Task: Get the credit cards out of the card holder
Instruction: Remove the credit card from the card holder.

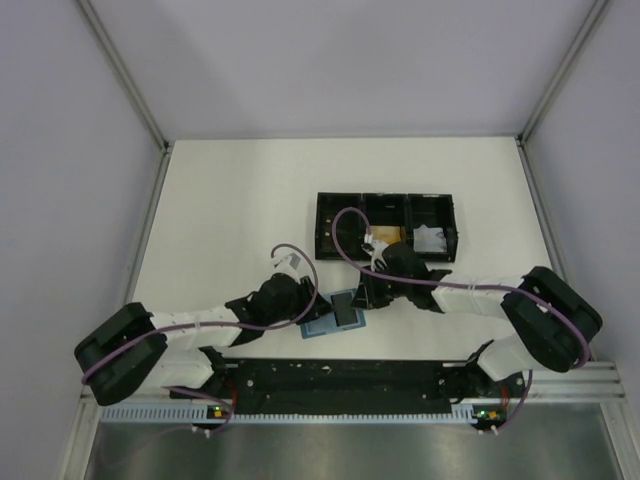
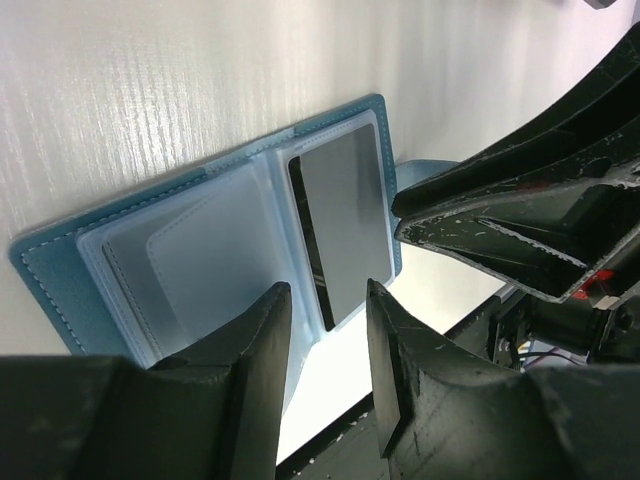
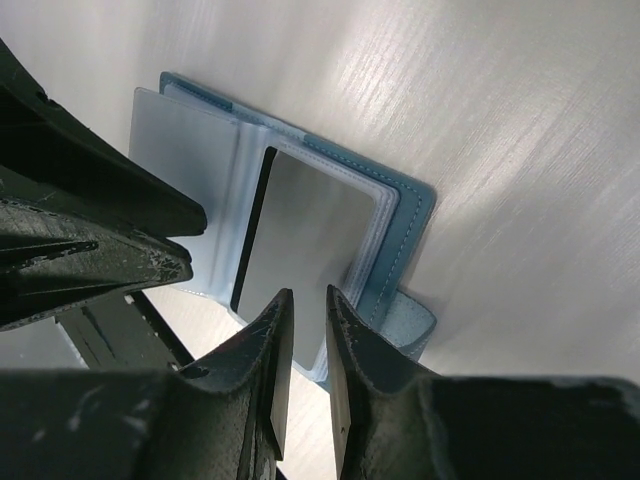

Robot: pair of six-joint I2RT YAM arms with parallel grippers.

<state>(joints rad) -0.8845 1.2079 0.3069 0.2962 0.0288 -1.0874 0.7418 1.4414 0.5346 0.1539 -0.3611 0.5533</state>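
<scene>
The teal card holder (image 1: 322,326) lies open on the table between my two grippers. It also shows in the left wrist view (image 2: 60,265) and the right wrist view (image 3: 410,215). A black credit card (image 1: 347,311) sits in its right leaf, looking grey and shiny in both wrist views (image 2: 345,215) (image 3: 310,235). The left leaf's slots (image 2: 200,260) look empty. My left gripper (image 2: 328,298) is open over the holder's near edge. My right gripper (image 3: 308,300) is open by a narrow gap, just above the card's near edge, with nothing between the fingers. An orange-gold card (image 1: 387,237) lies in the tray.
A long black three-compartment tray (image 1: 335,205) stands just behind the grippers, with a white wad of paper (image 1: 430,239) in its right compartment. The black mounting rail (image 1: 340,378) runs along the table's near edge. The two grippers are close together over the holder.
</scene>
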